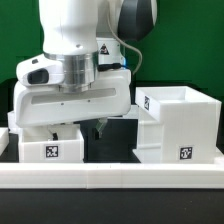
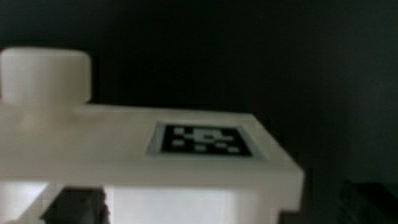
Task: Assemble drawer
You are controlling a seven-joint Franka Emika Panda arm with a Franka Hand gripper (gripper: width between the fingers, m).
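Note:
A small white drawer tray [image 1: 52, 145] with a square tag on its front stands on the table at the exterior view's left, just behind the front border wall. My gripper [image 1: 80, 128] hangs straight over its right part, and one dark finger [image 1: 97, 128] shows beside the tray's right edge. In the wrist view the tagged white tray [image 2: 201, 138] fills the space between my dark fingertips [image 2: 71, 207], which are open and do not press against it. A white round knob [image 2: 45, 75] stands at its far end. The large open housing [image 1: 180, 125] stands at the exterior view's right.
The long white border wall [image 1: 110, 178] runs along the front. Another white part [image 1: 3, 140] shows at the exterior view's far left edge. The table is black, with a green backdrop behind it.

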